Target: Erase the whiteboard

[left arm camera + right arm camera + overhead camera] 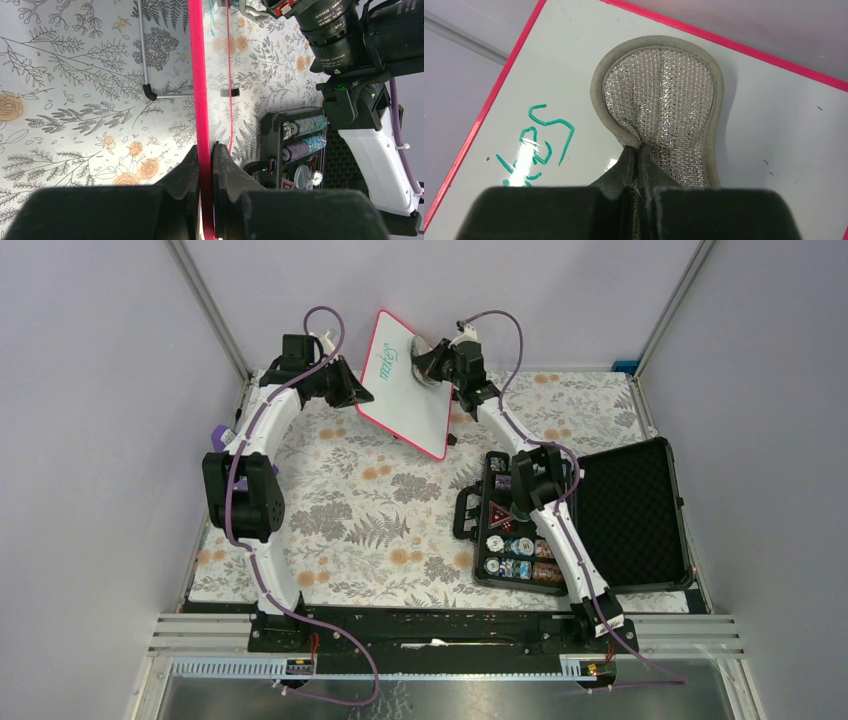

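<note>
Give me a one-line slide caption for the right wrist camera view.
Right gripper pinches a silvery mesh pad against the red-rimmed whiteboard, green writing unerased beside it.

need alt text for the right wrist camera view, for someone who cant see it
The right gripper, shut on a silvery mesh pad with a grey border, holds it against the white face of the whiteboard. Green handwriting sits on the board to the pad's left, near the pink rim.
</note>
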